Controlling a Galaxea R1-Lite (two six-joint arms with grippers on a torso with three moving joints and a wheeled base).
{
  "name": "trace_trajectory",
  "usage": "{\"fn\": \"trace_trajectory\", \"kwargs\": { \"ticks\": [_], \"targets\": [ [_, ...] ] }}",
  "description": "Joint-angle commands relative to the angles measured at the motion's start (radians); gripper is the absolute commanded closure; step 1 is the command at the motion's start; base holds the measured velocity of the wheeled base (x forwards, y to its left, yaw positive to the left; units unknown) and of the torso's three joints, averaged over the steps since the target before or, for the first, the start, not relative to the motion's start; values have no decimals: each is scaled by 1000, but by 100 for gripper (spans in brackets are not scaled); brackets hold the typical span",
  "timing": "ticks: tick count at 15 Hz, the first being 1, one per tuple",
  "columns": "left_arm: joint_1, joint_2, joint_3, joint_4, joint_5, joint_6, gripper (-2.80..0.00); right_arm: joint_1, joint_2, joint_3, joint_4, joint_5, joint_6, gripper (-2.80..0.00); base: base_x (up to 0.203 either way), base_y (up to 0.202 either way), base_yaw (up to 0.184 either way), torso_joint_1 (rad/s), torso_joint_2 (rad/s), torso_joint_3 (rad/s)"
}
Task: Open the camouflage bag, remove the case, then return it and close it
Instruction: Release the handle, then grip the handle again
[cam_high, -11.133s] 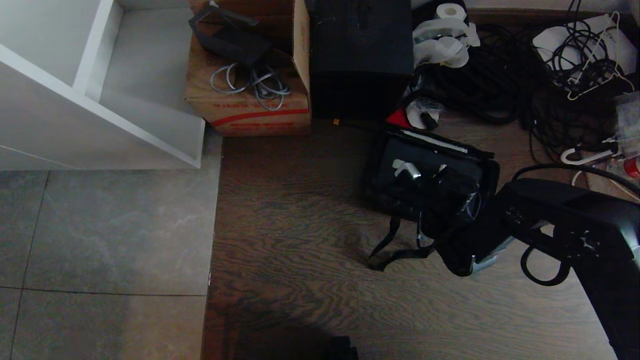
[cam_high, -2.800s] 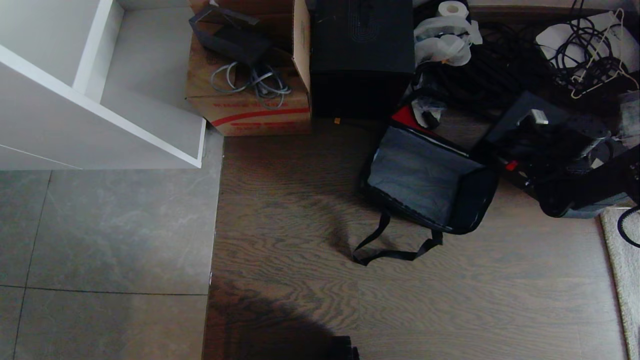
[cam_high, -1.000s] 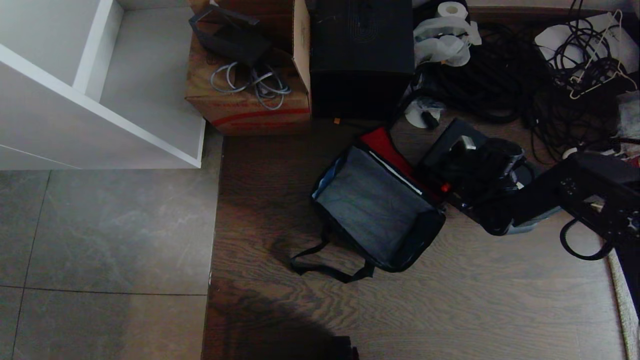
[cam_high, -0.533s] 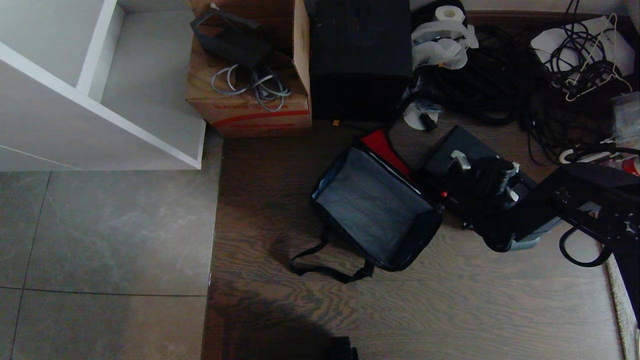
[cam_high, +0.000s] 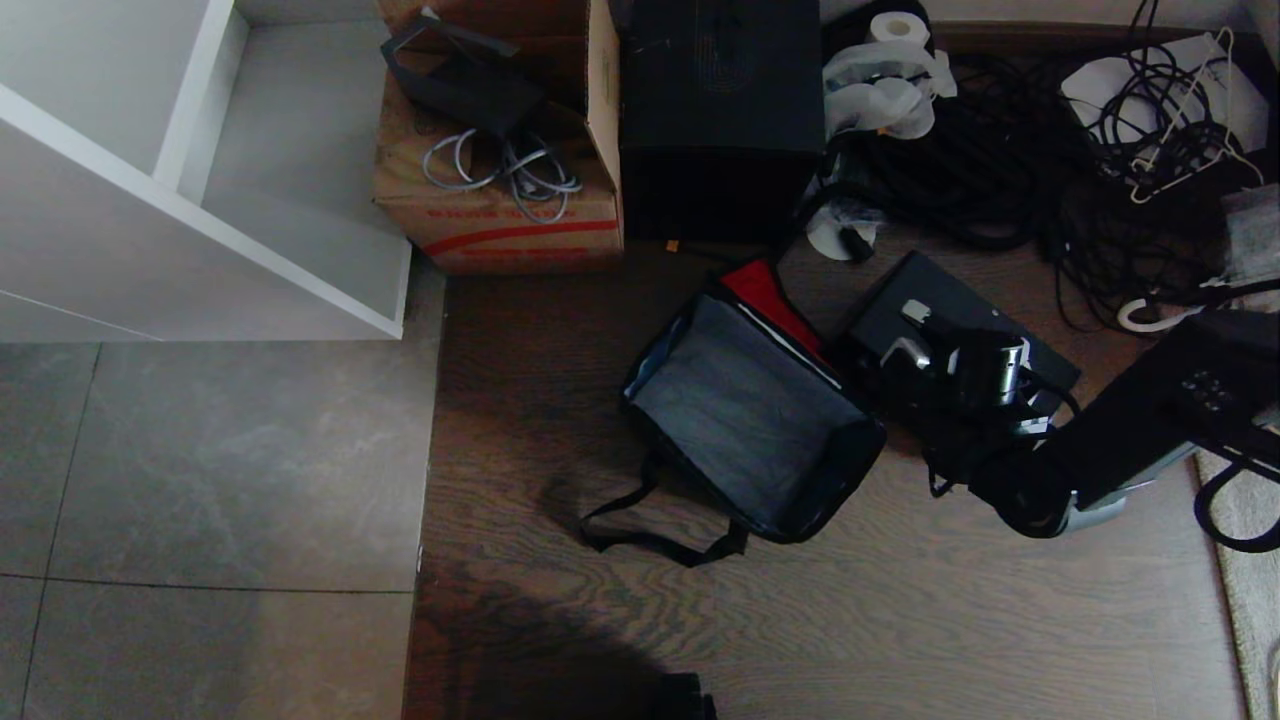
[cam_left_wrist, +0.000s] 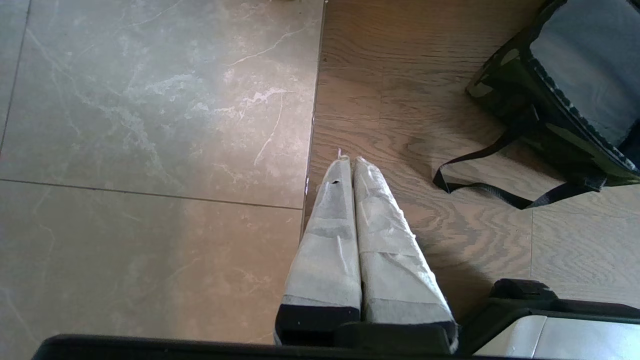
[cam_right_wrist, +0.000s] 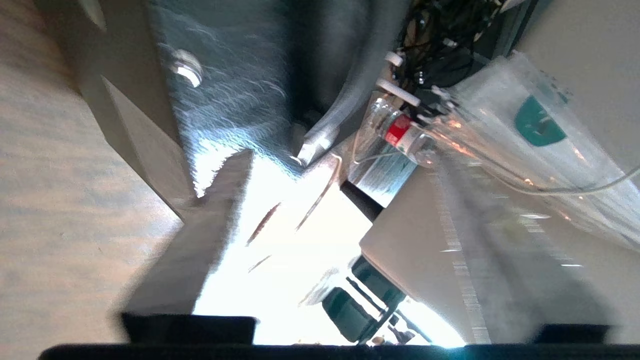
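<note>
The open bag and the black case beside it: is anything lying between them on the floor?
In the head view, only the bag's red lid panel lies between it and the case; nothing else shows there.

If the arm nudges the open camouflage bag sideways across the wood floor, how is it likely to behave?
The camouflage bag stands open and empty, showing only grey lining, so it is probably light and would likely slide rather than resist. Its walls look soft, so a push may dent the side first. The loose strap on the floor would probably drag behind.
</note>
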Motion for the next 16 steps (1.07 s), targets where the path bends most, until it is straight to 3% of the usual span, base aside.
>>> {"fn": "trace_trajectory", "kwargs": {
  "ticks": [1,7,10,12,14,16],
  "targets": [
    [0,0,11,0,0,0,0,6,-165,89,40,20,-1,0,0,0,0,0,0,0],
    [0,0,9,0,0,1,0,3,-618,406,95,44,8,0,0,0,0,0,0,0],
    [0,0,11,0,0,0,0,-14,-906,557,149,45,76,0,0,0,0,0,0,0],
    [0,0,11,0,0,0,0,-32,-1118,635,253,47,142,0,0,0,0,0,0,0],
    [0,0,11,0,0,0,0,-53,-1311,697,461,60,286,0,0,0,0,0,0,0],
    [0,0,11,0,0,1,0,-96,-1474,727,790,174,534,0,0,0,0,0,0,0]
  ]
}}
